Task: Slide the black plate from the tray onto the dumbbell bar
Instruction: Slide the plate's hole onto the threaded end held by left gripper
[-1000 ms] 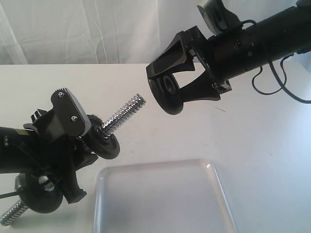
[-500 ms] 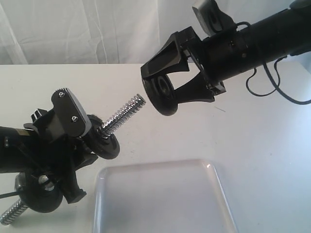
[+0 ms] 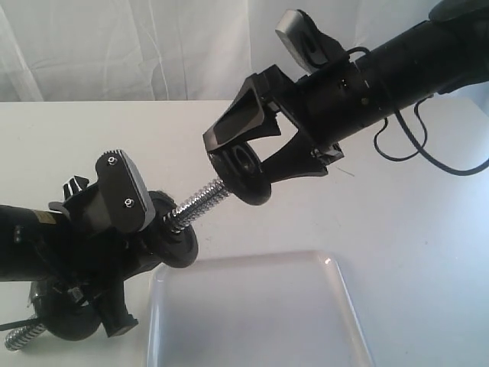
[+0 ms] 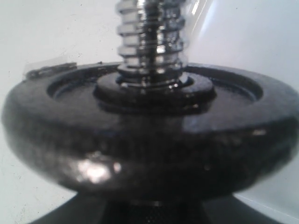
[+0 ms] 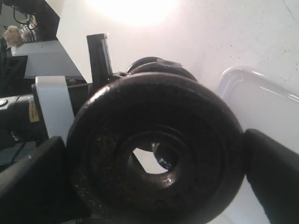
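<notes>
Tray (image 3: 252, 321) front (both corners) off-frame

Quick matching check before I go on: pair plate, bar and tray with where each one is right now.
1. plate
2. bar
3. tray

A. lying flat on the table
B. gripped in the right tool, at the threaded tip
C. gripped in the left tool, tilted upward

Pairs: 1-B, 2-C, 3-A

White table (image 3: 412, 222), matte top. Translucent tray (image 3: 252, 313) lies flat on it, near lower edge of exterior view.
</notes>
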Action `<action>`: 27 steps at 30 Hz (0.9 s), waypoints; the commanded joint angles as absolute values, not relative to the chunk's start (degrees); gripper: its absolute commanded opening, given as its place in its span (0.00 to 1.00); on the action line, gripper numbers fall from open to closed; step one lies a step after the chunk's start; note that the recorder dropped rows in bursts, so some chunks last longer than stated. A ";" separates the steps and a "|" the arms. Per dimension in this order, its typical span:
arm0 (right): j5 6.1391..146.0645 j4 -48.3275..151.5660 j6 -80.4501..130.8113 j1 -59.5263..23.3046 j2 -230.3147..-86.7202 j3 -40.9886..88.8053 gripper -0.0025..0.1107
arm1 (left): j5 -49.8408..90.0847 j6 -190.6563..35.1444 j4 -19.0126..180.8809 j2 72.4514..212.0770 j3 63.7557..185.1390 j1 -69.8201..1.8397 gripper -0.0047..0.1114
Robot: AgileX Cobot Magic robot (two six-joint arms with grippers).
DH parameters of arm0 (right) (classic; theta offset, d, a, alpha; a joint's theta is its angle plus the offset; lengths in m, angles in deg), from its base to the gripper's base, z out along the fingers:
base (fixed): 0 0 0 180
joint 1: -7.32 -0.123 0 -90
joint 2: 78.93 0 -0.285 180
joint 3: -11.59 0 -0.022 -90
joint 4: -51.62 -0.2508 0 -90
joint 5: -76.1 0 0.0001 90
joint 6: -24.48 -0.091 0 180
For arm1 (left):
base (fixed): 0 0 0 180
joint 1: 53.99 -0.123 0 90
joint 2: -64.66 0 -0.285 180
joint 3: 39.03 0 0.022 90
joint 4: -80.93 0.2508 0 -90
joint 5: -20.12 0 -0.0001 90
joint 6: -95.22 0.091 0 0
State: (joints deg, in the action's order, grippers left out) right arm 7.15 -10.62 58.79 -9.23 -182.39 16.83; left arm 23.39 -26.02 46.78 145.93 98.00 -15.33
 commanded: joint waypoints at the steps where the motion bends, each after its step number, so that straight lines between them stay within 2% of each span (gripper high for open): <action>1: 6.14 -12.35 58.54 -9.30 -181.83 16.14 0.02 | 33.98 -26.35 44.86 143.14 100.58 -14.99 0.04; 18: 6.14 -10.75 59.02 -9.30 -182.69 16.26 0.02 | 34.91 -26.35 45.03 143.14 100.58 -14.99 0.04; 27: 6.14 -17.44 63.17 -9.30 -186.44 16.26 0.02 | 35.01 -26.35 45.02 143.14 100.58 -14.99 0.04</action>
State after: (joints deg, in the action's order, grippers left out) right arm 6.71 -12.64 61.79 -9.27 -186.35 16.83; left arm 23.34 -26.02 46.90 145.93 98.00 -15.33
